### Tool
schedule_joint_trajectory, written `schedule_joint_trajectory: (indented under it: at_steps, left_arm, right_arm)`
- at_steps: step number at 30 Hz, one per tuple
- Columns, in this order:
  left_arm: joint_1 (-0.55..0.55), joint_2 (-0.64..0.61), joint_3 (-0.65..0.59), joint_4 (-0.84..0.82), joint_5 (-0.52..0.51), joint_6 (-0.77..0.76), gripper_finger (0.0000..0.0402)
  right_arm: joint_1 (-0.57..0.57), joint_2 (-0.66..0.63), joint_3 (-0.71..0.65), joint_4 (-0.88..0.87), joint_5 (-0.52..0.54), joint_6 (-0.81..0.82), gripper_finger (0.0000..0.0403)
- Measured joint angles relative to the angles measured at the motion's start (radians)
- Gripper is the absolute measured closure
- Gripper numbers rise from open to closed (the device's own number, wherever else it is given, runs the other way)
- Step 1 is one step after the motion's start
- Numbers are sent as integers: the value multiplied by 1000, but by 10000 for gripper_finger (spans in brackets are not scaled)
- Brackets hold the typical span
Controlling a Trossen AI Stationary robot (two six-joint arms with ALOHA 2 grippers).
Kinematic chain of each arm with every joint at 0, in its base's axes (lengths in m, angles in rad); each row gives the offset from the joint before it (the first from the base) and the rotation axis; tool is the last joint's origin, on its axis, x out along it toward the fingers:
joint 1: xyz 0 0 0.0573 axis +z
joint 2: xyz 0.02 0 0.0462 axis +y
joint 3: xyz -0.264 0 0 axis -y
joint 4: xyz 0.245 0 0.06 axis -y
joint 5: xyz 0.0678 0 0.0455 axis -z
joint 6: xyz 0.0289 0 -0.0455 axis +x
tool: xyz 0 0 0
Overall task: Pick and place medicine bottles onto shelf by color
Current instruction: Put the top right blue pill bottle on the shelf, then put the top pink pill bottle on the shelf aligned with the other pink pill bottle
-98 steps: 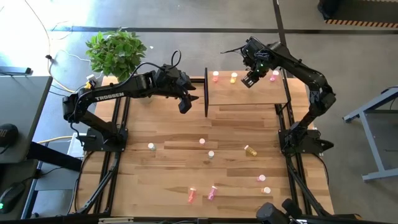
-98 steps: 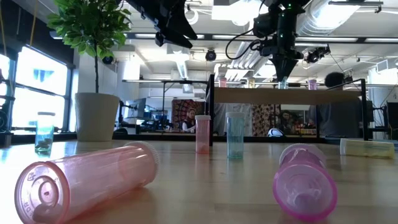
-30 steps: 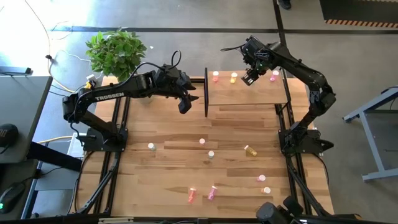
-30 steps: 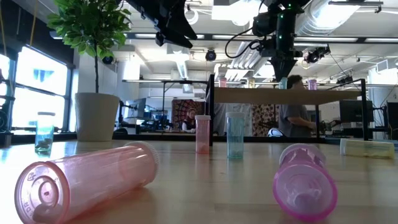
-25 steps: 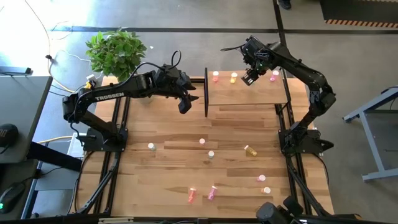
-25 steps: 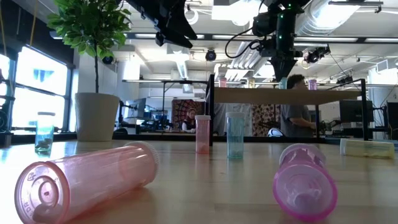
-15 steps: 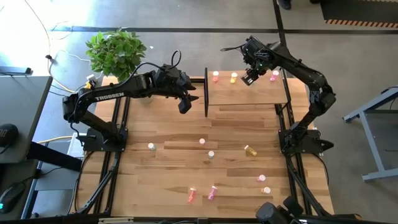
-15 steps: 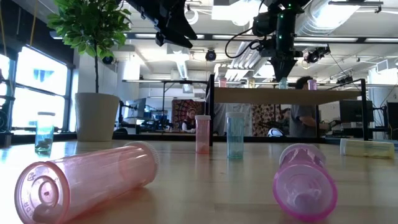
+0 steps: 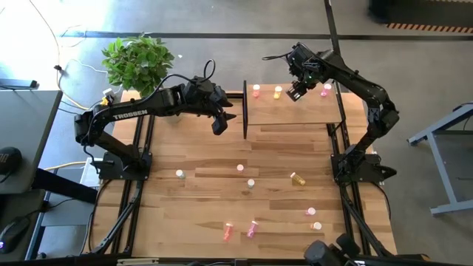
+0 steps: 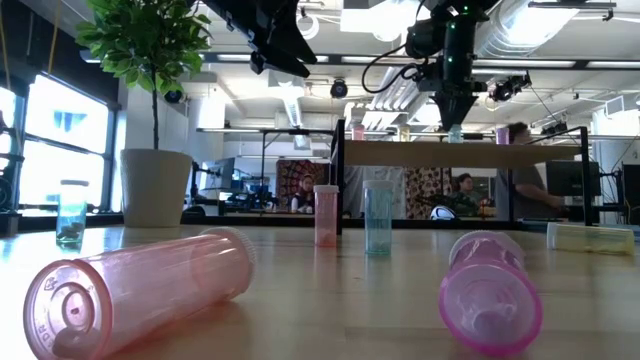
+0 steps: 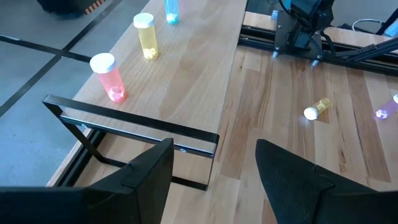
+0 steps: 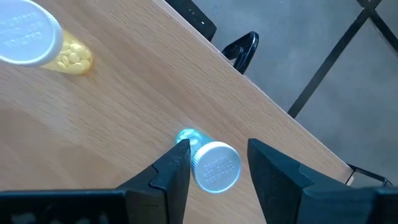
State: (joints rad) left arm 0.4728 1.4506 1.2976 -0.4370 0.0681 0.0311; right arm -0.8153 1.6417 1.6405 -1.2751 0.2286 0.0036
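Hardly anything has shifted: both arms hold the same poses as 3.3 s ago, only a person in the room behind has walked further along.

Right gripper (image 12: 214, 163) hangs over the shelf (image 9: 310, 111) at the far end of the table (image 9: 222, 192). A white-capped pale green bottle (image 12: 214, 165) stands upright on the shelf board directly between its fingers (image 12: 171, 171), cap facing the wrist camera. Fingers sit spread just wider than the cap, a sliver of gap either side; looks released, not gripped.

Yellow bottle (image 12: 37, 42) stands nearby on the same board. High view shows a pink one (image 9: 256, 91) and a magenta one (image 9: 327, 89) up there too.

Left gripper (image 11: 214, 165) waits above the shelf's near frame end, fingers wide, nothing between them.

About 8 bottles remain on the table, e.g. a yellow one lying on its side (image 9: 298, 179), closer to the right arm.

Judgement: next is a straight lift clear of the cap.
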Motion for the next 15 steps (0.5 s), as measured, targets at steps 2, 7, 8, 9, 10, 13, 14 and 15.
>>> schedule_joint_trajectory:
  at_steps: [2, 7, 8, 9, 10, 13, 14, 15]
  left_arm:
    - [0, 0, 0, 0, 0, 0, 186]
    - [0, 0, 0, 0, 0, 0, 186]
    - [0, 0, 0, 0, 0, 0, 186]
    - [0, 0, 0, 0, 0, 1, 186]
    - [0, 0, 0, 0, 0, 7, 186]
    - [0, 0, 0, -1, 0, 16, 186]
    - [0, 0, 0, -1, 0, 17, 186]
    - [0, 0, 0, -2, 0, 17, 186]
  right_arm:
    - [6, 0, 0, 3, -1, 0, 251]
    - [20, 0, 0, 7, 2, 0, 251]
    - [21, 0, 0, 9, 4, 0, 251]
    - [20, 0, 0, 10, 4, 4, 251]
    - [20, 0, 0, 12, 6, 12, 251]
    - [19, 0, 0, 12, 7, 18, 251]
    - [19, 0, 0, 13, 7, 18, 251]
    - [20, 0, 0, 13, 7, 18, 251]
